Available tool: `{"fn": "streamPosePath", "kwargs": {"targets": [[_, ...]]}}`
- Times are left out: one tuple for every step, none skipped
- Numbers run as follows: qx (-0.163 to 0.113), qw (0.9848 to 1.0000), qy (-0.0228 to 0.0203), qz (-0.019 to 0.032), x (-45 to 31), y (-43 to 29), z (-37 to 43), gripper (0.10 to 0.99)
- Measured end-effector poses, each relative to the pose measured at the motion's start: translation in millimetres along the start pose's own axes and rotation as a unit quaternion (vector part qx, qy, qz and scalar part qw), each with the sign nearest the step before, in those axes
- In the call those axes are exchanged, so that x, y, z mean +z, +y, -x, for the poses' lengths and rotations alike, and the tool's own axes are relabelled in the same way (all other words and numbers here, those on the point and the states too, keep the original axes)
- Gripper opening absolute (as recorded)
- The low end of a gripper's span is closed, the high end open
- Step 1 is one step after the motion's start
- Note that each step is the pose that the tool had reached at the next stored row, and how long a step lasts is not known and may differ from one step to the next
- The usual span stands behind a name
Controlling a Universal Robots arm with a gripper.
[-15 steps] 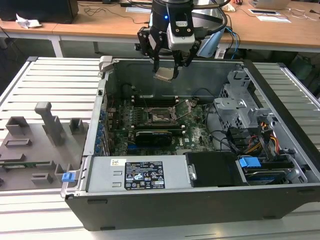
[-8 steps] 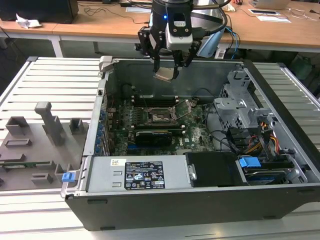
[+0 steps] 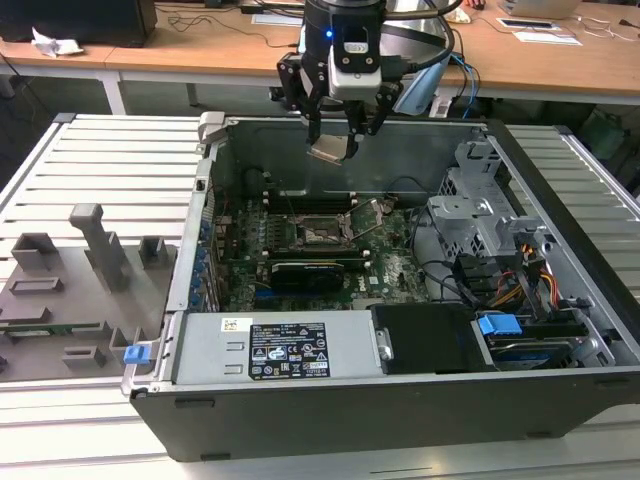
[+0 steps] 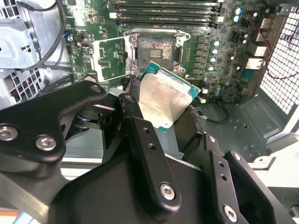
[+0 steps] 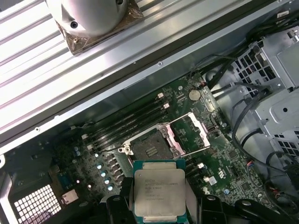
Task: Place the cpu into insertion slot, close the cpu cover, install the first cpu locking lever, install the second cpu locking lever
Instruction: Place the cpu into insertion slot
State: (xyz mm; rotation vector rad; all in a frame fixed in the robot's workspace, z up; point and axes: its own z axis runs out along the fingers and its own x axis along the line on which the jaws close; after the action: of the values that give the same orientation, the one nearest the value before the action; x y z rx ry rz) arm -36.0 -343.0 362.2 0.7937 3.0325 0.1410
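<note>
Cpu (image 5: 159, 193): flat silvery-beige square, green-edged, clamped in hand (image 3: 340, 138) above open insertion slot (image 5: 150, 147).

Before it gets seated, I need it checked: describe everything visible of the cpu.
The cpu is a flat square chip: a dull silvery metal lid with faint print on a green board edge. The claw pinches it by opposite edges, tilted, in the air over the open computer case, apart from the empty insertion slot. Nothing else touches it.
</note>
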Motion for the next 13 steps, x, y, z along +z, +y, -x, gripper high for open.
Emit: {"fn": "streamPosePath", "kwargs": {"targets": [[0.002,1.0,-0.0001,0.0,0.0,0.0,0.0,0.533],[0.003,1.0,-0.0003,0.0,0.0,0.0,0.0,0.533],[0.006,1.0,-0.0005,0.0001,0.0,0.0,0.0,0.533],[0.008,1.0,-0.0007,0.0001,0.0,0.0,0.0,0.533],[0.01,0.9999,-0.0009,0.0002,0.1,0.0,0.0,0.533],[0.012,0.9999,-0.0011,0.0002,0.1,0.0,0.0,0.533],[0.015,0.9999,-0.0013,0.0003,0.1,0.0,0.0,0.533],[0.018,0.9998,-0.0016,0.0003,0.1,0.0,0.0,0.533],[0.02,0.9998,-0.0018,0.0004,0.1,0.0,0.0,0.533],[0.022,0.9998,-0.0019,0.0004,0.1,0.0,0.0,0.533],[0.023,0.9997,-0.002,0.0005,0.2,0.0,0.0,0.533],[0.024,0.9997,-0.0021,0.0005,0.2,0.0,0.0,0.533],[0.025,0.9997,-0.0022,0.0005,0.2,0.0,0.0,0.533]]}}
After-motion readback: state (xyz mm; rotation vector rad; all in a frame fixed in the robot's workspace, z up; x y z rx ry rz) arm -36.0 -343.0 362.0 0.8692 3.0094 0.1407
